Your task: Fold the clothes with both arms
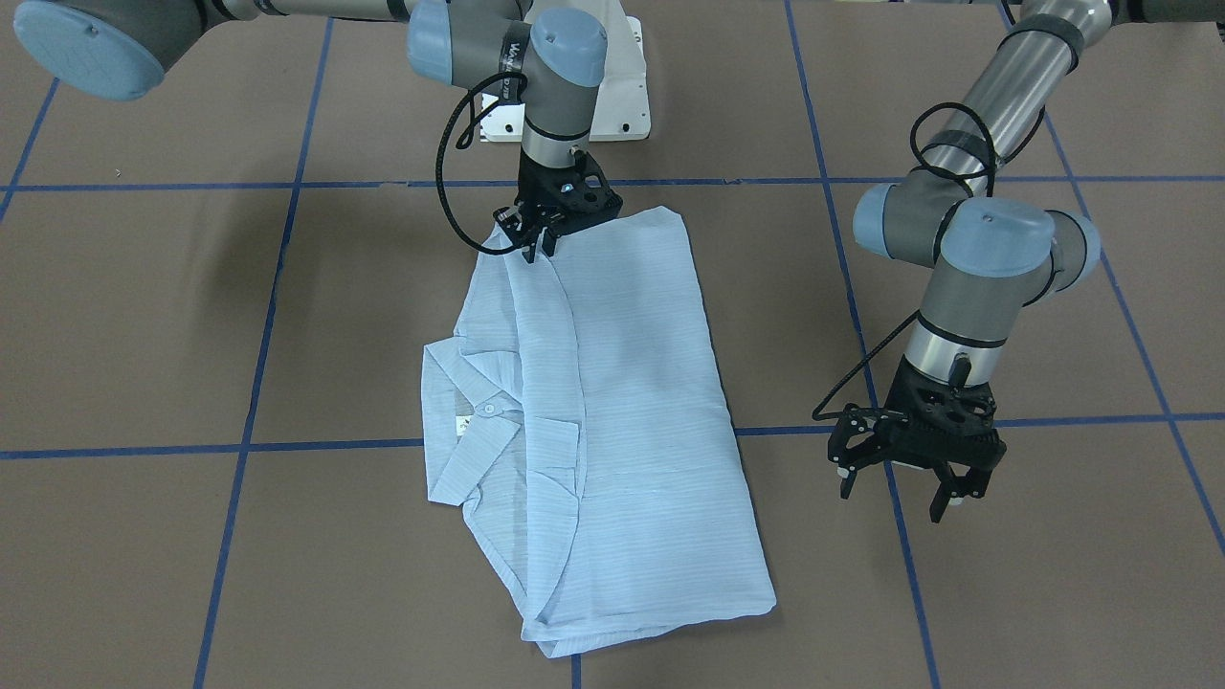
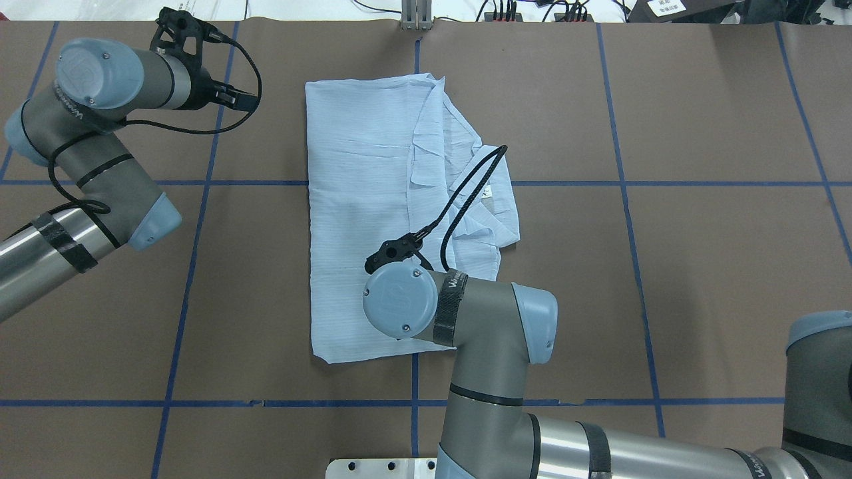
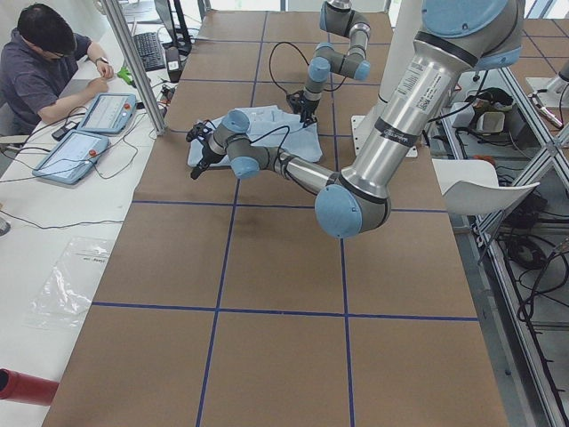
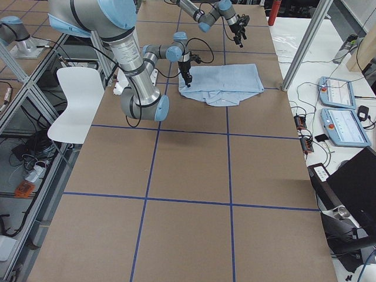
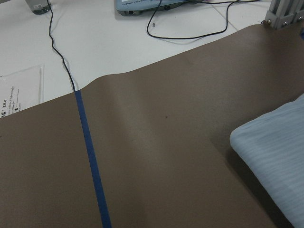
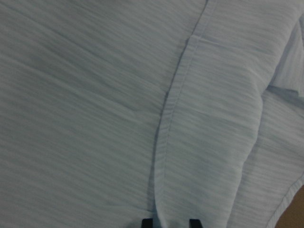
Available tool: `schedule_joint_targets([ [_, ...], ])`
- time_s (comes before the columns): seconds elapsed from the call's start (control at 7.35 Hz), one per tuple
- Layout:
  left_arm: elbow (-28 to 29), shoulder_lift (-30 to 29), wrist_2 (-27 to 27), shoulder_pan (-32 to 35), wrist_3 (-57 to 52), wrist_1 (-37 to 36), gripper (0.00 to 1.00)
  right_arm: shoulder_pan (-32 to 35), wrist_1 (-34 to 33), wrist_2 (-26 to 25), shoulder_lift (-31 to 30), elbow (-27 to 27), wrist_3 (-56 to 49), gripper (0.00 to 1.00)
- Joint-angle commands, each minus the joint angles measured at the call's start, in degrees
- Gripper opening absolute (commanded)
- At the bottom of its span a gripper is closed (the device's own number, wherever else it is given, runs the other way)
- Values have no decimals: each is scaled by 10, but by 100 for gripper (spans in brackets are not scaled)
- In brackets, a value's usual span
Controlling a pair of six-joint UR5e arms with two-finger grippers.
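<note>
Shirt (image 1: 612,402) lies half-folded mid-surface (image 1: 144,335), right pincer (image 1: 538,244) pinched narrow on its robot-side hem, left pincer (image 1: 895,500) spread wide over bare surface well apart; fold looks mid-way, next probably needs left grabbing a matching edge.

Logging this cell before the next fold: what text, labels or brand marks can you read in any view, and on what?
No text can be read in full.
Black band on the right arm: white lettering, too blurred.
Neck tag of the shirt: print too small.
Plastic sheet off the table: small print, unreadable.
White label beyond the far edge: too small.
</note>
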State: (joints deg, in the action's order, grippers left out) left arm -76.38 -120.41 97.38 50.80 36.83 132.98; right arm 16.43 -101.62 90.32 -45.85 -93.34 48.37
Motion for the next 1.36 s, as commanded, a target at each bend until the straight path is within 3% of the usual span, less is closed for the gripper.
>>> schedule_joint_targets([
  [0.0,0,0,0,0,1,0,100,-2,1,-5,1,0,7,0],
  [0.27,0,-1,0,0,1,0,100,13,1,-7,-6,-9,36,0],
  [0.54,-1,-1,0,0,1,0,100,39,-2,-2,-46,-102,80,0],
  [0.82,-1,-1,1,0,1,0,100,35,3,-13,-152,-197,247,0],
  [0.95,-1,-1,1,0,1,0,100,-1,10,-42,-180,-196,348,0],
  [1.22,-1,-1,1,0,1,0,100,-43,64,-119,-222,-191,421,0],
])
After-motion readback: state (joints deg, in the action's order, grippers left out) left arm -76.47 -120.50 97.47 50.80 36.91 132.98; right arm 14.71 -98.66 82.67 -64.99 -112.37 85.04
